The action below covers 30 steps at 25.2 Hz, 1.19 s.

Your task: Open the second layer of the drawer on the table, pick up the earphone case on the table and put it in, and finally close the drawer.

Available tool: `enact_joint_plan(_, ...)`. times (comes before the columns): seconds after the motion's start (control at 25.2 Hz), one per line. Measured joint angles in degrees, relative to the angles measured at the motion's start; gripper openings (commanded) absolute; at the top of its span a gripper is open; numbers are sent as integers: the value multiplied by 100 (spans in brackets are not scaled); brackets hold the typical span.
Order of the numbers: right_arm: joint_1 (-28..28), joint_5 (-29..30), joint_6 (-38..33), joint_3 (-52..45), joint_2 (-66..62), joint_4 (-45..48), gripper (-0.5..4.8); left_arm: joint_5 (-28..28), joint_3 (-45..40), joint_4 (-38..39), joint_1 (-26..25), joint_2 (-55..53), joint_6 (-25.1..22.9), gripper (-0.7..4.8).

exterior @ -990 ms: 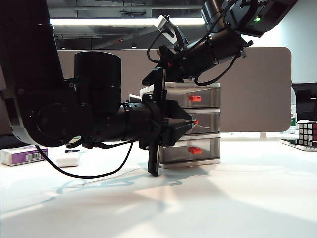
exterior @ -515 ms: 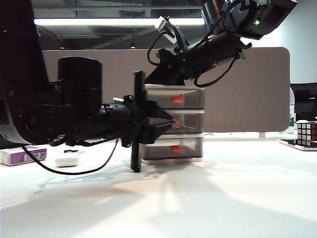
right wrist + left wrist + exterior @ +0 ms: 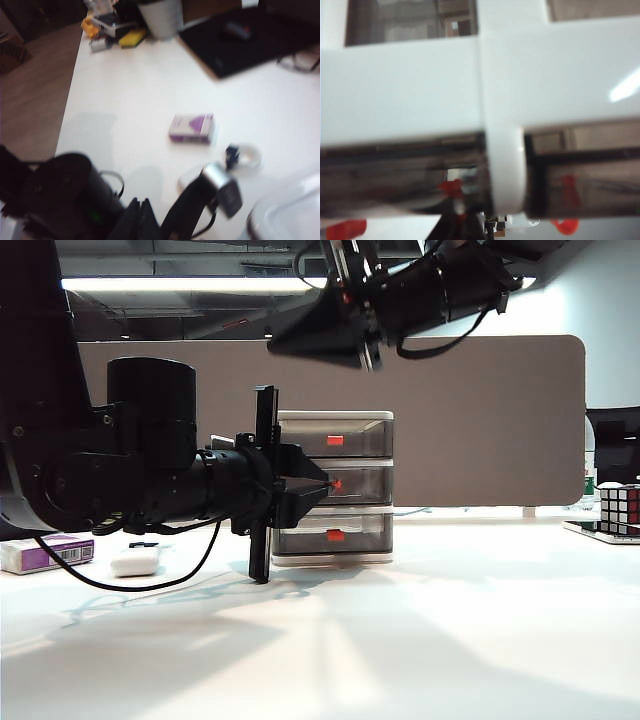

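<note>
Against the frame a second back, the drawer (image 3: 333, 488) sits further left in the exterior view: it has slid across the table (image 3: 450, 620) together with the left end effector (image 3: 325, 483), which has swung the same way. The right end effector (image 3: 300, 338), then just above the unit's top, now hangs well clear overhead, near the top of the view.

The left end effector is level, its tips pressed together at the orange-red handle (image 3: 337, 484) of the second layer (image 3: 345, 483); whether they actually pinch the handle is not clear from this side. All three fronts look flush with the white frame, so the second layer reads as not opened. In the left wrist view the unit fills the frame, blurred: white frame bars (image 3: 485, 85) and smoky drawer fronts with red handles (image 3: 451, 187).

The right end effector's tips come to one dark point in the exterior view, so it appears shut and empty; the right wrist view is too blurred to confirm.

The earphone case (image 3: 135, 560), small, glossy, white and rounded, lies on the table at the left, behind the left arm, untouched. Just beside it is a purple-and-white box (image 3: 45, 554). In the right wrist view the case (image 3: 189, 181) shows partly hidden, with the box (image 3: 192, 128) near it.
</note>
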<state>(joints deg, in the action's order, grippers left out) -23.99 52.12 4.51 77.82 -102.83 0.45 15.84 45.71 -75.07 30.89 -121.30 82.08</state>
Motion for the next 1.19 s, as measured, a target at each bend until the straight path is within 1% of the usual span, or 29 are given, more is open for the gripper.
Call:
enact_joint_plan(0.04,0,-42,92,0,-7,-249,-3,0,0,-7,0,0,0,-6)
enact_joint_plan(0.12,0,-785,754,-17,-9,-973,-3,-4,0,-42,0,-7,0,-6)
enact_joint_plan(0.16,0,-1019,942,-17,-9,-1084,-3,-4,0,-48,0,-7,0,-6)
enact_joint_plan(0.28,22,-1357,1217,-15,-46,-1137,-3,-15,0,-48,0,-7,0,-6)
enact_joint_plan(0.52,22,-1738,1314,-15,-389,-876,-3,24,0,-125,4,-26,-4,-6)
enact_joint_plan(0.63,42,-1823,1314,-13,-544,-730,-3,199,0,-129,17,-26,-15,-6)
enact_joint_plan(0.99,50,-1856,1311,-11,-590,-592,-4,164,-7,-173,339,-31,-35,-6)
enact_joint_plan(1.03,57,-1858,1307,-7,-599,-542,-4,289,-9,-162,481,-33,-35,-6)
enact_joint_plan(1.07,57,-1849,1266,-4,-599,-546,-3,295,-9,-142,551,-31,-44,-6)
enact_joint_plan(1.19,57,-1753,1211,-4,-599,-509,-3,442,-13,-122,555,-31,-35,-6)
